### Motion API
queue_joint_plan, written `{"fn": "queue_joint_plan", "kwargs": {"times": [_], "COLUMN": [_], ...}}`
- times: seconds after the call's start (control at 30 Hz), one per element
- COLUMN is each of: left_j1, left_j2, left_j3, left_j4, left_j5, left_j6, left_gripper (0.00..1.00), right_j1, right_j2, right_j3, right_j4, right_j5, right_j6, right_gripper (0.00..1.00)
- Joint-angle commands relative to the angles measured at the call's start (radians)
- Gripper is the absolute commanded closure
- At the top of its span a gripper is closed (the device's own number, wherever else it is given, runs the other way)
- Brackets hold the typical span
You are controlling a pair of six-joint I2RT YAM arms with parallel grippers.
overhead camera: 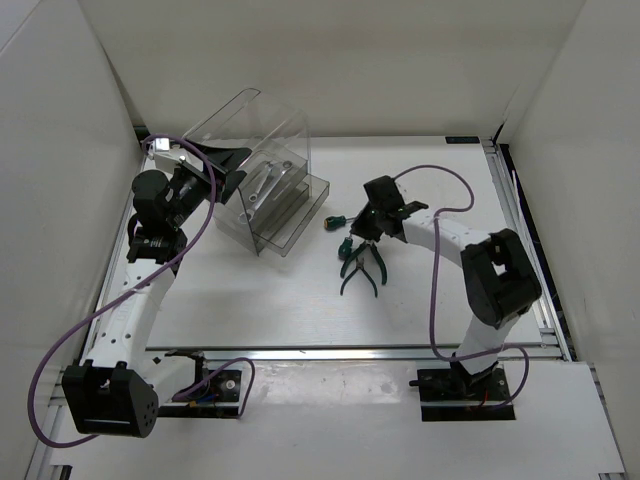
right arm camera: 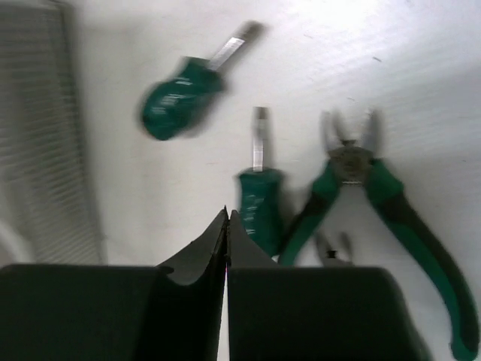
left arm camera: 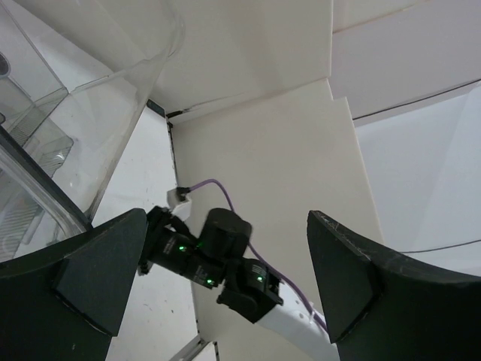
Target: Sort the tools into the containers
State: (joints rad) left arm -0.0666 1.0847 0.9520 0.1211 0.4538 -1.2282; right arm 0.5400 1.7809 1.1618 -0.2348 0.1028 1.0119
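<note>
The clear cabinet [overhead camera: 262, 130] stands at the back left with its drawers [overhead camera: 298, 215] pulled out. Two silver wrenches [overhead camera: 270, 185] lie in the upper drawer. My left gripper [overhead camera: 232, 168] is open and empty beside the cabinet's left side; its wrist view shows the shell [left arm camera: 113, 68] to the left of the wide-apart fingers [left arm camera: 90, 278]. My right gripper [overhead camera: 368, 232] is shut and empty, low over the table; its tips [right arm camera: 227, 216] are just beside a green screwdriver [right arm camera: 259, 199]. Another green screwdriver [right arm camera: 176, 101] lies further off. The green-handled pliers [right arm camera: 361, 188] lie to the right [overhead camera: 362, 270].
White walls enclose the table on three sides. A metal rail [overhead camera: 520, 230] runs along the right edge. Purple cables [overhead camera: 435, 180] hang from both arms. A small grey jaw-like part [right arm camera: 331, 248] shows below the pliers, too blurred to name.
</note>
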Motion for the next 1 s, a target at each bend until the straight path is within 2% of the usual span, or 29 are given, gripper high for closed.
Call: {"fn": "queue_joint_plan", "kwargs": {"times": [0.0, 0.1, 0.2, 0.23, 0.3, 0.5, 0.63, 0.77, 0.97], "left_j1": [0.007, 0.005, 0.007, 0.007, 0.007, 0.005, 0.005, 0.005, 0.007], "left_j2": [0.011, 0.011, 0.007, 0.007, 0.012, 0.007, 0.006, 0.007, 0.011], "left_j3": [-0.033, -0.036, -0.041, -0.041, -0.044, -0.044, -0.045, -0.05, -0.068], "left_j4": [-0.103, -0.103, -0.103, -0.104, -0.101, -0.092, -0.093, -0.094, -0.077], "left_j5": [-0.012, -0.015, -0.012, -0.012, -0.009, -0.009, -0.012, -0.012, -0.004], "left_j6": [0.004, 0.006, 0.004, 0.001, 0.001, -0.005, -0.005, -0.005, -0.024], "left_gripper": [0.01, 0.01, 0.01, 0.01, 0.01, 0.01, 0.01, 0.01, 0.01], "right_j1": [-0.006, 0.006, 0.021, 0.024, 0.049, 0.117, 0.129, 0.123, 0.098], "right_j2": [-0.089, -0.107, -0.057, -0.032, 0.04, 0.182, 0.204, 0.131, 0.14], "right_j3": [-0.005, 0.013, 0.097, 0.158, 0.228, 0.433, 0.434, 0.317, 0.325], "right_j4": [0.106, 0.207, 0.261, 0.265, 0.253, 0.18, 0.161, 0.273, 0.265], "right_j5": [0.008, -0.029, -0.078, -0.156, -0.19, -0.204, -0.216, -0.176, -0.265], "right_j6": [0.053, 0.092, 0.093, 0.087, 0.068, 0.007, 0.004, 0.007, -0.03], "right_gripper": [1.0, 1.0, 1.0, 1.0, 1.0, 1.0, 1.0, 0.99, 0.99]}}
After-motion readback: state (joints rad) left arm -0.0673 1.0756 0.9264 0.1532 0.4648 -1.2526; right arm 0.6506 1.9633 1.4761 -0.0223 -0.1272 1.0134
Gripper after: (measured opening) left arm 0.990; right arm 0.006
